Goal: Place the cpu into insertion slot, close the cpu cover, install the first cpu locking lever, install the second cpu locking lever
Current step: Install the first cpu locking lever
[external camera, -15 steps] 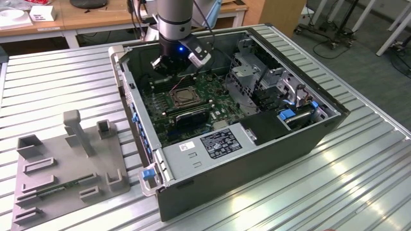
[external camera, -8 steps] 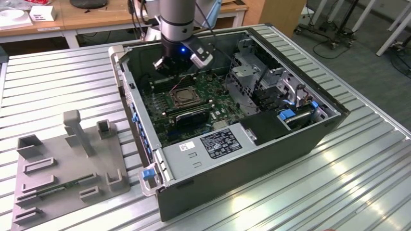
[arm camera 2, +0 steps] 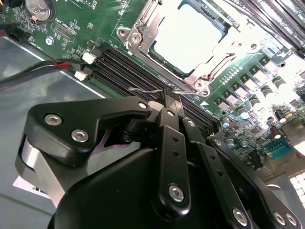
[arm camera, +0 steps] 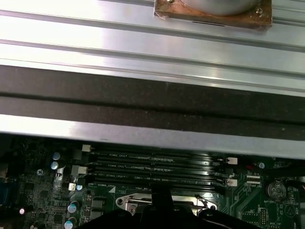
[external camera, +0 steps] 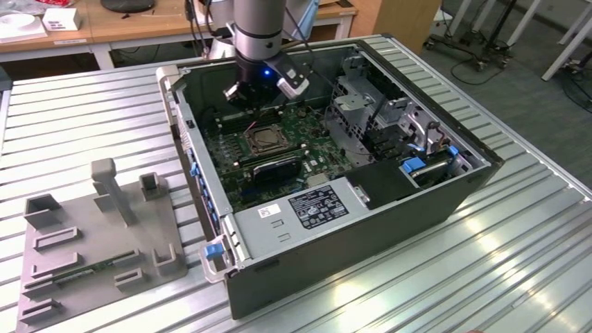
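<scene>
The cpu (arm camera 2: 188, 36) lies in the insertion slot (external camera: 262, 139) on the green motherboard, its pale metal top showing. The silvery cpu cover (arm camera 2: 209, 67) is down over it, framing the chip. My gripper (arm camera 2: 170, 97) hangs just beside the socket, over the black memory slots (arm camera 2: 119, 67), with its fingers shut together. Its tips meet a thin wire locking lever (arm camera 2: 143, 89) that runs along the socket's edge; I cannot tell whether they grip it or only touch it. In the exterior view the gripper (external camera: 260, 104) sits low inside the open case, just behind the socket.
The computer case (external camera: 444, 194) lies open on a ribbed aluminium table (external camera: 518, 263). A drive cage (external camera: 365, 104) and power supply (external camera: 306, 208) flank the board. A red-and-black cable (arm camera 2: 57, 64) runs near the memory slots. A grey fixture plate (external camera: 93, 243) stands at the exterior view's left.
</scene>
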Robot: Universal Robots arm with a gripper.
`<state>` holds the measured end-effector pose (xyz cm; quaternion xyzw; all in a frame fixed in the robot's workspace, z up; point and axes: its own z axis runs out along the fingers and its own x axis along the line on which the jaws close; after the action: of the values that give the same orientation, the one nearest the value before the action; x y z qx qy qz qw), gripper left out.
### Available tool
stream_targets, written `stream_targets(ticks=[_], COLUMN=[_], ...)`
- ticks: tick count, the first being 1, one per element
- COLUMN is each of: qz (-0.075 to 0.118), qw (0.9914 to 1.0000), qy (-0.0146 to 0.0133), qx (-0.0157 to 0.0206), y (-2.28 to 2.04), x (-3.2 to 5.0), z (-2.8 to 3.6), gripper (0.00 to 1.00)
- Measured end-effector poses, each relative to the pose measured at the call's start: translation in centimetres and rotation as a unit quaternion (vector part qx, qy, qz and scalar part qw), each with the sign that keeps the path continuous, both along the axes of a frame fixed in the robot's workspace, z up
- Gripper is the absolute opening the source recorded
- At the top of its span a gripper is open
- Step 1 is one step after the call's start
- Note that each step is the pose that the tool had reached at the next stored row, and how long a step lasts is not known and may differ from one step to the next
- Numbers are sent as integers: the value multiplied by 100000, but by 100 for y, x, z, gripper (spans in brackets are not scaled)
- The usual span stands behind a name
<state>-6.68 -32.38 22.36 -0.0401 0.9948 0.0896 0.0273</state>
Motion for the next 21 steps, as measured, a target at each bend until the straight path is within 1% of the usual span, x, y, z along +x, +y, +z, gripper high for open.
stream_targets(ticks=[4, 9, 21], qz=[-3, 7, 1], qw=[100000, 100000, 100000], qy=[7, -2, 4], qx=[-6, 6, 4], y=[1, 15, 18], x=[8, 9, 17], z=[-2, -4, -24], gripper=[11, 11, 11])
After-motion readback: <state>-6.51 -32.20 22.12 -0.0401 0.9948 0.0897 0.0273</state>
